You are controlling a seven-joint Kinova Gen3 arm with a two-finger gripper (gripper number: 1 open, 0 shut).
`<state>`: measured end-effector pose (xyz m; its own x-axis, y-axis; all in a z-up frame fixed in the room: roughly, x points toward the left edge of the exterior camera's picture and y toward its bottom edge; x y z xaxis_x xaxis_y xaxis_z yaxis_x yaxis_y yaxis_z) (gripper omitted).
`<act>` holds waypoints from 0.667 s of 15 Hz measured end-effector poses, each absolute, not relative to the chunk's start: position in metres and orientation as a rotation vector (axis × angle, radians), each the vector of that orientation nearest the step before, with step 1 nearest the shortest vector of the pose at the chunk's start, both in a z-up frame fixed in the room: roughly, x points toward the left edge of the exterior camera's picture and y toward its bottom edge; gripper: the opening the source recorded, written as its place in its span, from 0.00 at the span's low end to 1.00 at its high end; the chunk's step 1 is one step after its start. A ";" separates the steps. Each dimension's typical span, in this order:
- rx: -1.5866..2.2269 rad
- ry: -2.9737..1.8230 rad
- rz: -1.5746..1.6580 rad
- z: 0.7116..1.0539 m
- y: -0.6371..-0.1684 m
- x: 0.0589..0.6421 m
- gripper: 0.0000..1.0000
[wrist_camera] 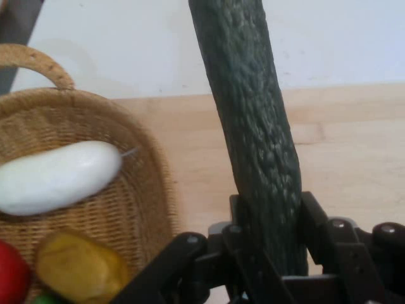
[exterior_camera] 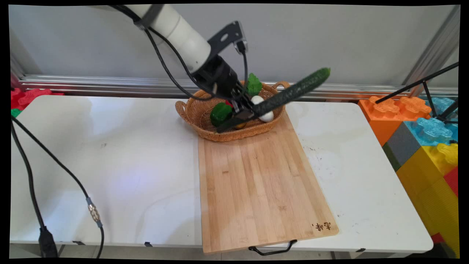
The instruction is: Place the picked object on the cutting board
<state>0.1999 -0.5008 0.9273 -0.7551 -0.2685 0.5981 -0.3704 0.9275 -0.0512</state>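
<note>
Pincer (exterior_camera: 244,114) grips cucumber (exterior_camera: 289,94); basket (exterior_camera: 194,113) contents partly hidden.

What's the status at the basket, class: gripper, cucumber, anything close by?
Gripper shut on cucumber, lifted, tilted over wicker basket. White vegetable and green pepper in basket. Cutting board bare.

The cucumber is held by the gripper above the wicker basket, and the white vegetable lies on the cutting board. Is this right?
Not quite. The white vegetable lies inside the wicker basket, not on the cutting board, as the hand view shows. The gripper does hold the cucumber.
</note>
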 end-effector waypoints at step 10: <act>0.528 -2.544 0.210 0.869 -0.485 0.179 0.00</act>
